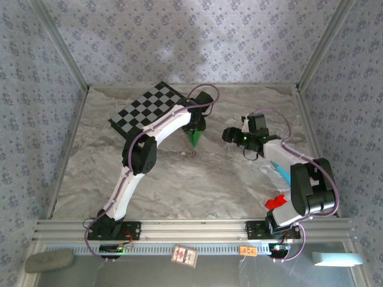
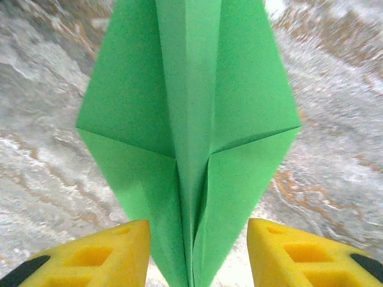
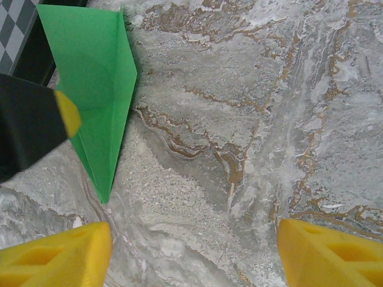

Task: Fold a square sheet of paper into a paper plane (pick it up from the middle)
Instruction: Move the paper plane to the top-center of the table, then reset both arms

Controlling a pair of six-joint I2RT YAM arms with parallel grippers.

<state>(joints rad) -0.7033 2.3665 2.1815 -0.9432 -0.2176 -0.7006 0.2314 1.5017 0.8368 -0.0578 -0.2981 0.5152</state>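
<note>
Marble table has plane by the checkerboard, left gripper apart astride its narrow end, right gripper wide, empty; close your left squarely on the centre fold, don't crush wings.

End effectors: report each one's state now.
Left end effector: straddles the paper plane; not gripping it.
Right end effector: open, empty.

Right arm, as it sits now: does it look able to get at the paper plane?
Probably yes. The right gripper is open, with bare marble table between it and the paper plane. The left gripper straddles the plane, but most of it looks free.
</note>
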